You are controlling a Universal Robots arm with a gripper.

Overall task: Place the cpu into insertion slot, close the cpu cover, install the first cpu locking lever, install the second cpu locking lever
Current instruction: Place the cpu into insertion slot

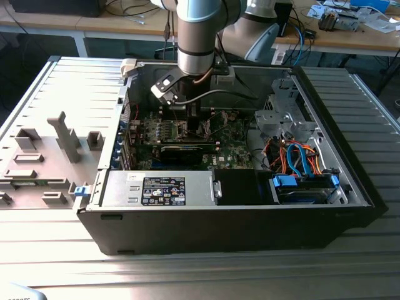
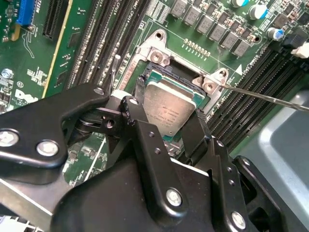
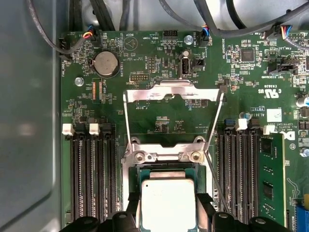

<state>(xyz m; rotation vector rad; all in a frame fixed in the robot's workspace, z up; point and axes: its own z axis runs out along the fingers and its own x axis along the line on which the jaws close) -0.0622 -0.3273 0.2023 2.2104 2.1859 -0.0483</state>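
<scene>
The fingers [image 2: 193, 135] are clamping the cpu [image 2: 169, 108] right at the insertion slot [image 2: 169, 75], perhaps not quite seated; the cpu cover [image 3: 174, 89] is standing open, levers [image 2: 270, 98] waiting undone.

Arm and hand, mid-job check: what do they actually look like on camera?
The arm is a silver-grey metal tube with pale blue joint caps; a brown cable and a grey cable leave its wrist. The hand is matte black, built of flat hinged links joined by silver screws, ending in two slim black fingers.
</scene>
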